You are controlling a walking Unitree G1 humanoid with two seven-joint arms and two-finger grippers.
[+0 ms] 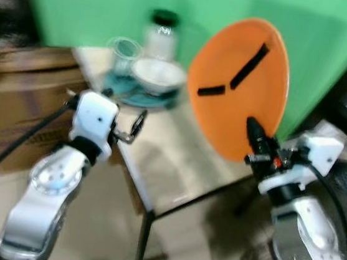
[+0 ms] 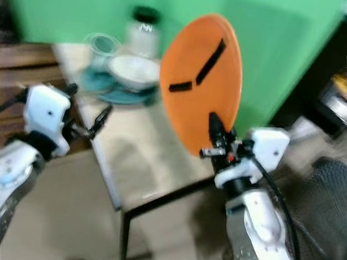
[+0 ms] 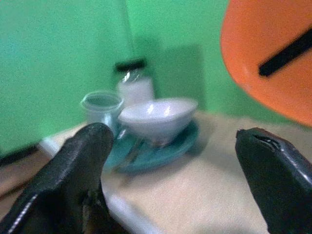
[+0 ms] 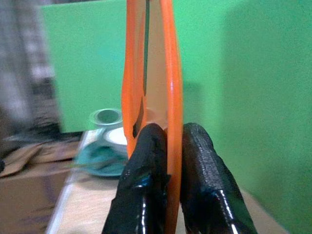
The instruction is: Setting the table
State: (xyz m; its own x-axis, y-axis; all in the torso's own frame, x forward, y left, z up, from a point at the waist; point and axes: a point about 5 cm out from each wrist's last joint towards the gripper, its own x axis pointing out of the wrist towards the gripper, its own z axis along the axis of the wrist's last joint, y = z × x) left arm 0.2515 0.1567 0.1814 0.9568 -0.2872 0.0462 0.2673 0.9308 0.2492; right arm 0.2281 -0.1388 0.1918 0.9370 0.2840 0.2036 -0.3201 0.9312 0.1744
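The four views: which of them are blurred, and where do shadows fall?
Both eye views are smeared by motion, so the bowl and jar look soft. In the left eye view the orange plate casts a faint shadow on the green wall. The left wrist view is soft. In the right wrist view the right gripper is clearer, its fingers glinting.

A beige table [image 1: 175,168] bears a teal plate [image 1: 141,95], glass [image 1: 125,50] and jar [image 1: 161,36].

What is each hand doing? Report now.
Left hand: open, holding nothing, near the table edge.
Right hand: closed on the orange plate, held upright.
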